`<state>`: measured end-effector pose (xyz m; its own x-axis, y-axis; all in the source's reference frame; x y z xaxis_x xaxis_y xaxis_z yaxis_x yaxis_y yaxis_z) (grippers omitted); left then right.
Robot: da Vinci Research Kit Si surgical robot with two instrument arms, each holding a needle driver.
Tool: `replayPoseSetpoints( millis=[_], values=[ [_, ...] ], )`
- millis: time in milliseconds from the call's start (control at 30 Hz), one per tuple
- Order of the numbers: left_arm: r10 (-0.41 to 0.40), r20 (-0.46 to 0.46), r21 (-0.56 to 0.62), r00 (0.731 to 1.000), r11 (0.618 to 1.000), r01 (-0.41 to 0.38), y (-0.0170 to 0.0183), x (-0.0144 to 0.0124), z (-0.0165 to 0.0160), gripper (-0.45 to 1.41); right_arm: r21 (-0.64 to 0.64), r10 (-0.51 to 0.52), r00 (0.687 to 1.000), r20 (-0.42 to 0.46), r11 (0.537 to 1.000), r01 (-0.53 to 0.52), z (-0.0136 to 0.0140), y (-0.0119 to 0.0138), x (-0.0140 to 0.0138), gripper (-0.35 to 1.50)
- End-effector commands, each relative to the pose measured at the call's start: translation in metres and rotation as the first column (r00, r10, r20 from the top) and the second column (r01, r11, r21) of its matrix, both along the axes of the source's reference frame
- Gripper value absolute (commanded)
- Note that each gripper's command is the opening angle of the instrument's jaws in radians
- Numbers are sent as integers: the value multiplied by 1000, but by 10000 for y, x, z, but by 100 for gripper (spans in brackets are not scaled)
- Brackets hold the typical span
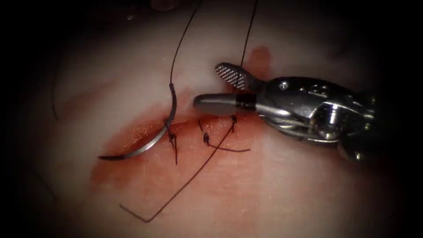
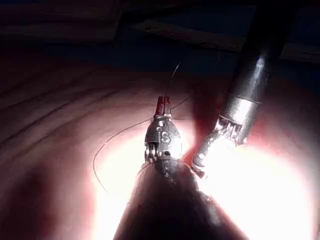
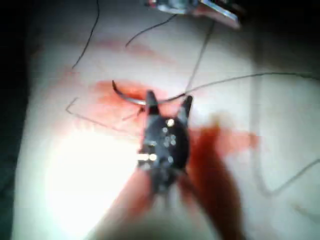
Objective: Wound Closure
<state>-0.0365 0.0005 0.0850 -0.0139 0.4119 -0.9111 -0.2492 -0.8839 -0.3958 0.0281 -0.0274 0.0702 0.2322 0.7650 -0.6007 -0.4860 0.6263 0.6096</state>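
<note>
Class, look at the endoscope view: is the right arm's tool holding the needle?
No: the right tool has its jaws open and empty, while the needle lies apart from it to its left, on top of the tissue at the cut.

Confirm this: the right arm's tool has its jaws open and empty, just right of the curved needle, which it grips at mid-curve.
Not quite. In the endoscope view the right arm's tool has open, empty jaws, but nothing grips the curved needle; it lies free on the tissue across the left end of the cut, thread trailing from its upper end.

a surgical practice bench: stitched tissue [image 1: 264, 185] lit under an endoscope.
</note>
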Motion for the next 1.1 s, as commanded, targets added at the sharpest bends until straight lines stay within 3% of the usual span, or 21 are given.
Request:
replayPoseSetpoints(
  millis=[33, 333, 733, 967, 1033, 1067, 1100],
  values=[
    [0, 1, -1, 1000, 1000, 0, 0, -5, 5, -45, -1, -2, 1000, -2, 1000, 2, 7, -5, 7, 131],
    [1, 11, 0, 1000, 1000, -1, 0, -5, 1, -45, -2, -23, 1000, -12, 1000, 23, 19, -5, 25, 128],
    [0, 25, -3, 1000, 1000, 0, 0, -4, 0, -45, -15, -36, 999, -11, 999, 36, 26, -8, 28, 121],
    [1, 26, -3, 1000, 1000, -1, 0, -4, 0, -45, -24, -47, 999, -12, 999, 47, 28, -8, 28, 103],
    [1, 26, -3, 1000, 1000, -1, 0, -4, 0, -45, -22, -53, 998, -16, 998, 52, 27, -8, 28, 88],
    [1, 26, -3, 1000, 1000, -1, 0, -4, 0, -45, -32, -60, 998, -14, 998, 59, 27, -8, 27, 71],
    [2, 26, -3, 1000, 1000, -2, 0, -5, 0, -45, -39, -71, 997, -15, 997, 70, 26, -8, 27, 34]
  ],
)
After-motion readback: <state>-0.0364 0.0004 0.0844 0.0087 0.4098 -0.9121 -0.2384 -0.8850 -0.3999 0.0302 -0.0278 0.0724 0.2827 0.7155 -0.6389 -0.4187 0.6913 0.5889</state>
